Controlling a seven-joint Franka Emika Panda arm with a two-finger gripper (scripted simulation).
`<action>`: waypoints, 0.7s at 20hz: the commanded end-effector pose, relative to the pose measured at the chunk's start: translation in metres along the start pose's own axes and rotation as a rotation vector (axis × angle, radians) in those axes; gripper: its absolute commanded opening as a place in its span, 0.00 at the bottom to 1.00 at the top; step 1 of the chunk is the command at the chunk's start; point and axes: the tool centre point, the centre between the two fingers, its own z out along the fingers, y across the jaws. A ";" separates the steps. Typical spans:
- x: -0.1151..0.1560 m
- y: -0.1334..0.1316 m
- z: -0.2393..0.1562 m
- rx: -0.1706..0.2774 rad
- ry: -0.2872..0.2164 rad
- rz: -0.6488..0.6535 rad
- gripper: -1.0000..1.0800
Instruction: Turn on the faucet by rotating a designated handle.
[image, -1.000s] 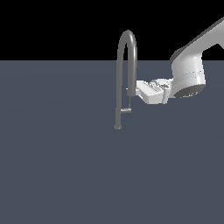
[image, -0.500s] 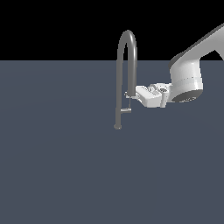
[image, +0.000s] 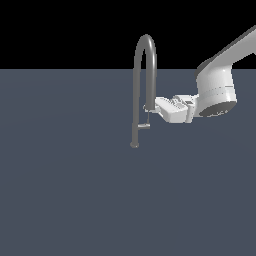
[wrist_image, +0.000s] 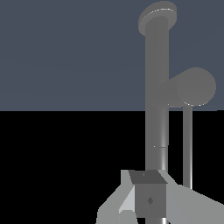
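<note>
The faucet (image: 135, 90) is a tall thin grey tube with an arched top, standing on a small round base. Its handle (image: 144, 126) is a short grey bar jutting from the stem toward the exterior view's right. My gripper (image: 156, 104) reaches in from that right side, level with the spout's down-turned end and a little above the handle. Its white fingers look closed together with nothing held. In the wrist view the stem (wrist_image: 157, 87) runs straight ahead of the gripper (wrist_image: 148, 199), and the handle's round end (wrist_image: 195, 86) sticks out beside the stem.
A flat dark grey-blue surface (image: 75, 200) spreads around the faucet. My white arm (image: 220, 75) comes in from the exterior view's upper right.
The gripper has dipped slightly and stayed close to the spout's end. The handle looks unchanged.
</note>
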 end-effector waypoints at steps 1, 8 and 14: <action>-0.002 0.005 0.000 0.000 0.000 0.000 0.00; -0.004 0.013 0.000 0.004 0.001 0.002 0.00; -0.003 0.028 0.000 0.003 0.000 0.001 0.00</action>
